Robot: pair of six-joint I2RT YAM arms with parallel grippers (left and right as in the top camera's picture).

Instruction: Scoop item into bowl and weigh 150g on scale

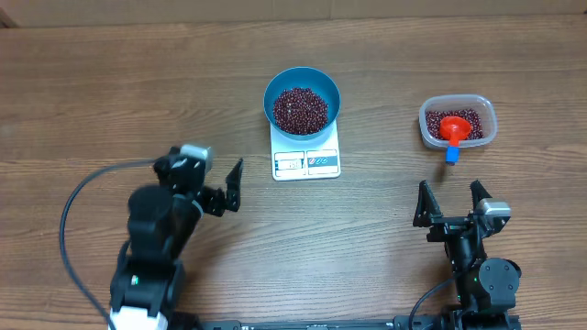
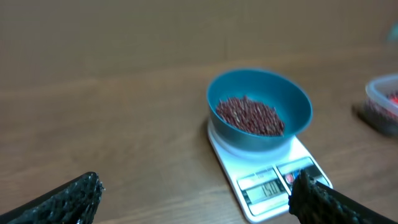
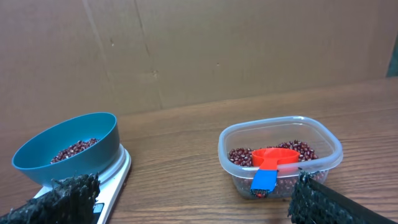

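At the left, the left gripper (image 1: 227, 191) hovers over the table (image 1: 101, 82) with its jaws fully apart and nothing between them; it points toward the scale (image 1: 306, 163). The blue bowl (image 1: 270, 92) stands on the scale's platform, near the middle of the table, and holds a good heap of beans (image 1: 301, 110). The display (image 2: 268, 188) faces the robot, but its digits are too blurred to read with certainty.

Further right stands a clear tub (image 1: 489, 115) with more beans, and an orange scoop (image 1: 453, 128) lies in it, its blue handle (image 1: 451, 154) sticking out over the near rim. Just in front of it, the right gripper (image 1: 451, 206) is also wide open and empty.

The task seems to be near its end: probably only a small correction of weight remains. To do it well, the right gripper should close on the blue handle, take only a few beans, keep the scoop level on the way, and tip it slowly over the middle of the bowl. It should not press on the bowl or the scale, because this would disturb the reading.
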